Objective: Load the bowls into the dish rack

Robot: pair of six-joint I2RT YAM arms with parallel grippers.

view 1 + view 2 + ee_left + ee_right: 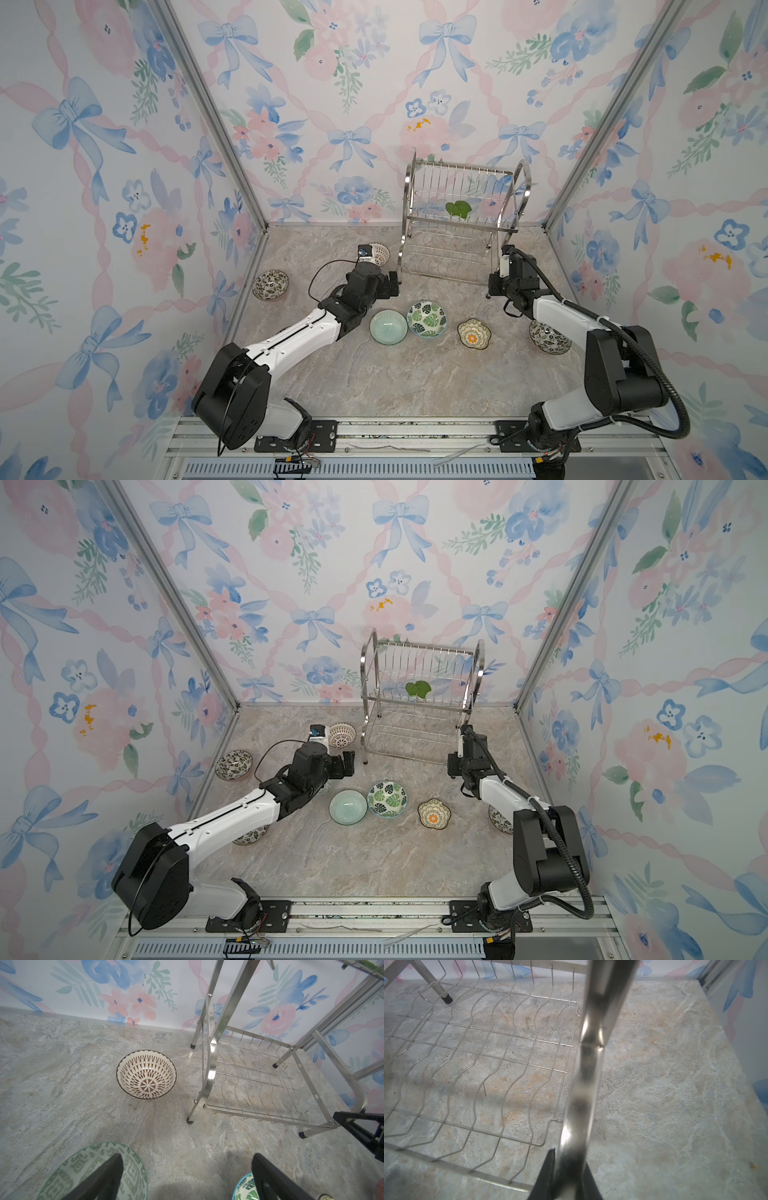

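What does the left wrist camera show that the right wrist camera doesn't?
Only the left wrist view: the open left gripper, the brown lattice bowl, the green geometric bowl and the edge of a leaf-patterned bowl. Only the right wrist view: the grip itself, the right gripper closed on a dish rack frame tube. Both: the rack's lower wire shelf, the marble tabletop, and part of the right gripper by the rack's corner.

Lower dish rack [210, 1073] tier free — right tool [569, 1169] clamps post.
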